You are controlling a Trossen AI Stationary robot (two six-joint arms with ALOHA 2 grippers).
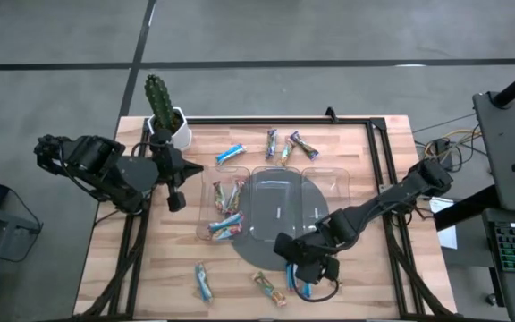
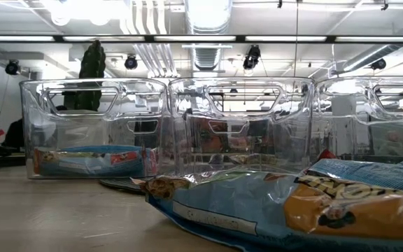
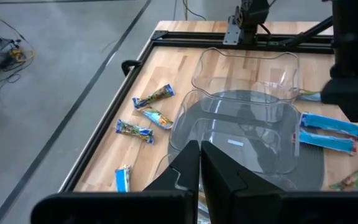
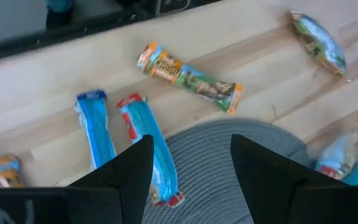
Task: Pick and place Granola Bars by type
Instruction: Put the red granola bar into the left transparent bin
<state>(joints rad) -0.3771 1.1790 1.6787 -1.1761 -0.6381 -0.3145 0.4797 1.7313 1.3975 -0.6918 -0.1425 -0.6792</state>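
Note:
Granola bars lie scattered around a clear compartment tray (image 1: 325, 183) on a grey round mat (image 4: 229, 146). Two blue bars (image 4: 149, 149) (image 4: 95, 127) lie side by side at the mat's near edge. My right gripper (image 4: 191, 162) hangs open just above them (image 1: 309, 273), one finger over the red-ended blue bar. A gold-green bar (image 4: 188, 76) lies just left of the blue bars. Several bars (image 1: 225, 207) rest in the tray's left compartment. My left gripper (image 3: 199, 163) is shut, empty, left of the tray (image 1: 175, 199).
A potted cactus (image 1: 161, 107) stands at the far left corner. Several bars (image 1: 286, 146) and a blue one (image 1: 231, 154) lie beyond the tray. A blue bar (image 1: 204, 282) and a gold-green one (image 1: 271, 288) lie near the table's near edge. A black frame (image 1: 266, 119) borders the table.

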